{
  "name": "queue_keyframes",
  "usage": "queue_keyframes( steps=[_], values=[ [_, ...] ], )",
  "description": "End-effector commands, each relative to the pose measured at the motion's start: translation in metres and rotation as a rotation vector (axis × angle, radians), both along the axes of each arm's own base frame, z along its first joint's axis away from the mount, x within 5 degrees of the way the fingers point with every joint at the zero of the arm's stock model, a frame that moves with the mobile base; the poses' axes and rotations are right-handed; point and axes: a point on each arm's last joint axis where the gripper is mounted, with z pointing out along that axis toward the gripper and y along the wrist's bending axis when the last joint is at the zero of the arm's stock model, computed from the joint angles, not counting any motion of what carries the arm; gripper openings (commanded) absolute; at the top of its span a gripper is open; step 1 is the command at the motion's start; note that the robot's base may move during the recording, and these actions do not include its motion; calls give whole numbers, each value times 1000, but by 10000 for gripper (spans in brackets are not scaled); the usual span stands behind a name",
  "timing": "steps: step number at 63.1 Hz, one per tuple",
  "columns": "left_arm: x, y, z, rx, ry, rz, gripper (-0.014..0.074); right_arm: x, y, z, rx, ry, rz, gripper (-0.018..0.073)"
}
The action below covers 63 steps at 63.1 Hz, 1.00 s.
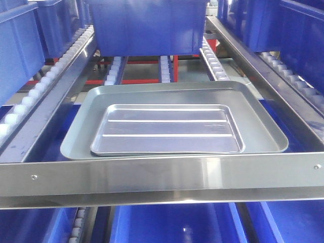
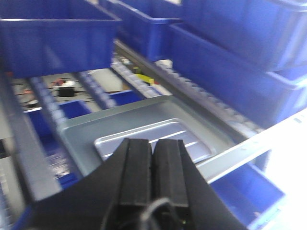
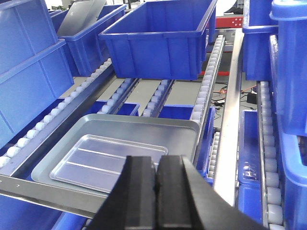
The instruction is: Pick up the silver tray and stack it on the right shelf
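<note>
We see the silver tray (image 1: pixel 167 129) sitting inside the bigger grey tray (image 1: pixel 126 93) on the right shelf (image 1: pixel 162 172), with left gripper (image 2: pixel 153 160) and right gripper (image 3: pixel 157 179) both apparently pressed together, empty.

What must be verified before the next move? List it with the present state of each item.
1. Silver tray lies flat inside the larger grey tray: ok.
2. Both trays rest on the right shelf behind its front bar: ok.
3. Left tool shut and holding nothing: ok.
4. Right tool shut and holding nothing: ok.
5. Nothing lies on the silver tray: ok.
6. Blue bin stands apart from the trays, further up the rollers: ok.
</note>
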Motion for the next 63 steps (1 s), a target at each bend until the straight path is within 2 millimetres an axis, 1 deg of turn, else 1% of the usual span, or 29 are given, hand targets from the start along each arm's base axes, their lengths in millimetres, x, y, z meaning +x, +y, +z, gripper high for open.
queue_keyframes(
  steps=[1, 8, 12, 16, 19, 30, 31, 33, 63],
  values=[
    [0, 4, 7, -65, -83, 98, -93, -4, -2, 14, 12, -105, -5, 57],
    [1, 10, -11, -78, -72, 269, -93, -4, -2, 14, 12, -105, -5, 57],
    [2, 13, -25, -80, -66, 370, -93, -4, -2, 14, 12, -105, -5, 57],
    [8, 14, -36, -93, -57, 448, -93, -3, -2, 14, 12, -104, -5, 57],
    [14, 16, -49, -113, -62, 510, -93, -3, -2, 14, 12, -105, -5, 57],
    [25, 21, -86, -150, -148, 594, -93, -3, -1, 14, 13, -106, -4, 57],
    [25, 22, -87, -158, -170, 597, -93, -3, -1, 14, 13, -106, -4, 57],
    [25, 21, -89, -143, -128, 594, -93, -3, -1, 14, 13, -106, -4, 57],
    [25, 21, -89, -145, -133, 594, -93, -3, -1, 14, 13, -106, -4, 57]
  ],
)
